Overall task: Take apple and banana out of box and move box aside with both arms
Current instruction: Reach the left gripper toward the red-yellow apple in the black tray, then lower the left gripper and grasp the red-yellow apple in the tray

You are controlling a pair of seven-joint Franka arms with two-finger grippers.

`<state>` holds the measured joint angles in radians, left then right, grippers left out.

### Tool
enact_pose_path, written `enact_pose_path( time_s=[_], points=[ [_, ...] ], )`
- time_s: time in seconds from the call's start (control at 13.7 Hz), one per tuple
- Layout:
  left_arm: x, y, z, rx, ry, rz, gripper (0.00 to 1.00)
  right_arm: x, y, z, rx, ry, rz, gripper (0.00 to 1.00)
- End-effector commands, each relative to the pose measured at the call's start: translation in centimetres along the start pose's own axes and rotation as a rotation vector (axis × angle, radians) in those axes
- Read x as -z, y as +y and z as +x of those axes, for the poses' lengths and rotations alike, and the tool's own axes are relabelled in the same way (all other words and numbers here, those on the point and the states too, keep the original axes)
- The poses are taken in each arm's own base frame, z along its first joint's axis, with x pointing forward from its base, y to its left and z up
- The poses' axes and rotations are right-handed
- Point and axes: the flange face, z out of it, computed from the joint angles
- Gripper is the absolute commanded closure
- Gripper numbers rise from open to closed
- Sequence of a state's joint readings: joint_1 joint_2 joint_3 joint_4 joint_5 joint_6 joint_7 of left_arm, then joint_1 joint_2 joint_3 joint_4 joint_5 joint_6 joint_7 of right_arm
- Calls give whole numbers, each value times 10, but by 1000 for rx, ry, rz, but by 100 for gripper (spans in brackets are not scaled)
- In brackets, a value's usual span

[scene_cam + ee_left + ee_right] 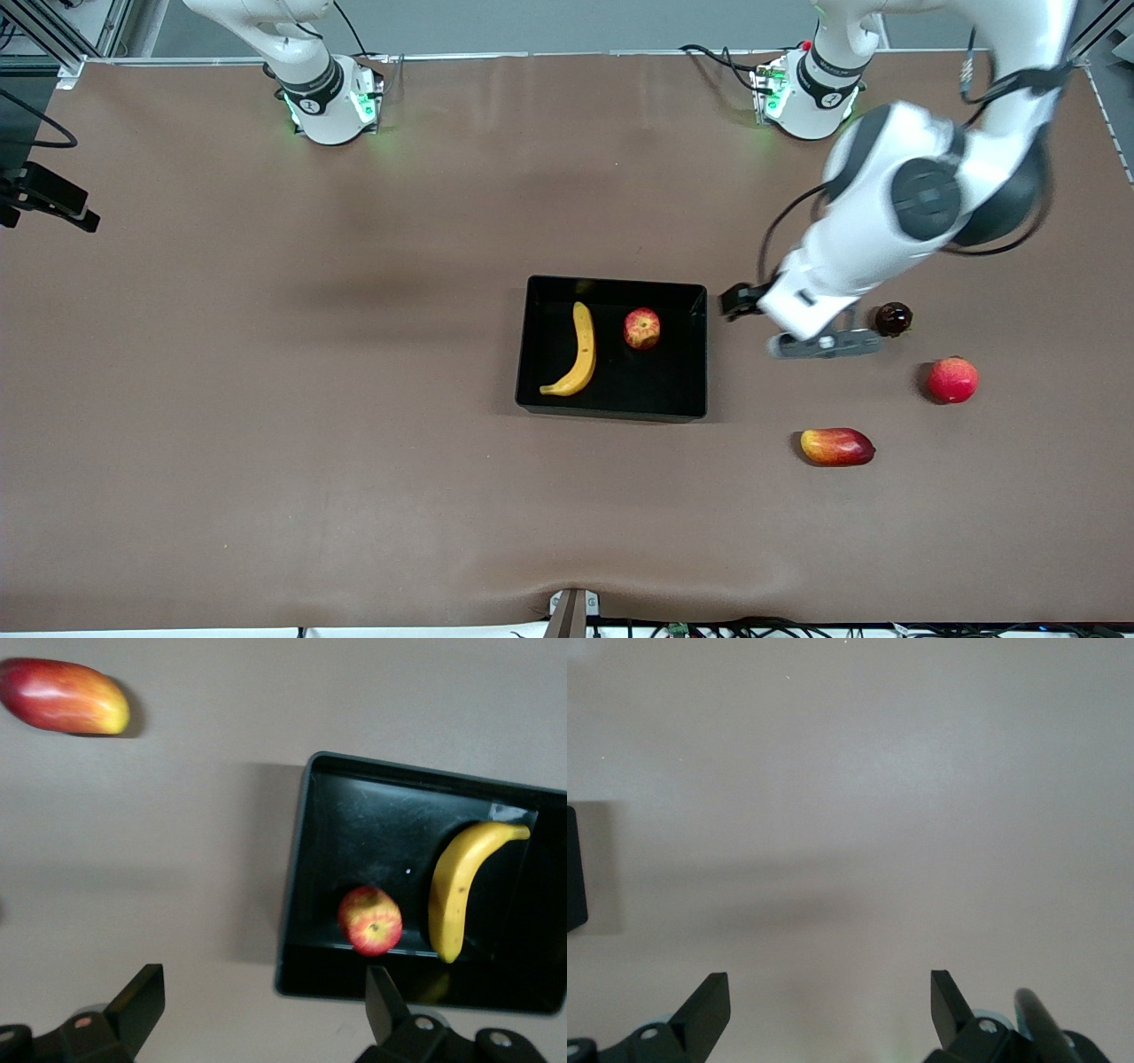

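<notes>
The black tray (613, 400) is set near the middle of the brown table (266, 399), its long sides running between the left arm's end and the right arm's end. Inside it, the banana (578, 351) is laid with its long axis across that direction, on the side toward the right arm's end; its curve is bowed toward the apple, and its lower tip is hooked toward the right arm's end at the part of the tray nearest the front camera. The apple (641, 328) is seated beside the banana, apart from it, in the half of the tray farther from the camera, and its stem dimple is turned upward. The left gripper (266, 1010) is held in the air over bare table just beside the tray, toward the left arm's end, with its fingers (142, 997) spread wide and nothing grasped. The right gripper (830, 1005) is seen in its wrist view, over bare tabletop, likewise spread and empty. A mango (837, 446), a red round fruit (952, 379) and a small dark fruit (893, 318) are scattered toward the left arm's end, outside the tray.
</notes>
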<state>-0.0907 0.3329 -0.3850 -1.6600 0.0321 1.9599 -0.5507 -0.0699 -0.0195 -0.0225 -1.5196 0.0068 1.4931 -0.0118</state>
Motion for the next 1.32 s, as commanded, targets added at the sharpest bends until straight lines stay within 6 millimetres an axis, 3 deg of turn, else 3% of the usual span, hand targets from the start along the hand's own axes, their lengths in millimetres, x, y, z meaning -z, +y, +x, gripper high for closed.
enact_pose_path(
  time_s=[0.0,0.37,0.58,0.88,1.17,1.24],
  points=[
    [-36,41,-6,51,26,46,0,1,6,4,1,4,7,0],
    [-121,98,-28,73,-13,26,0,1,8,4,0,7,-10,0],
    [-176,105,-32,40,-17,52,0,2,9,4,-3,10,-4,0],
    [-211,105,-35,93,-43,60,0,2,9,4,-1,10,-10,0],
    [-223,115,-43,76,-44,48,0,-1,11,7,-5,2,-13,0],
    [-224,116,-45,71,-45,49,15,-1,10,7,-5,2,-12,0]
  ],
)
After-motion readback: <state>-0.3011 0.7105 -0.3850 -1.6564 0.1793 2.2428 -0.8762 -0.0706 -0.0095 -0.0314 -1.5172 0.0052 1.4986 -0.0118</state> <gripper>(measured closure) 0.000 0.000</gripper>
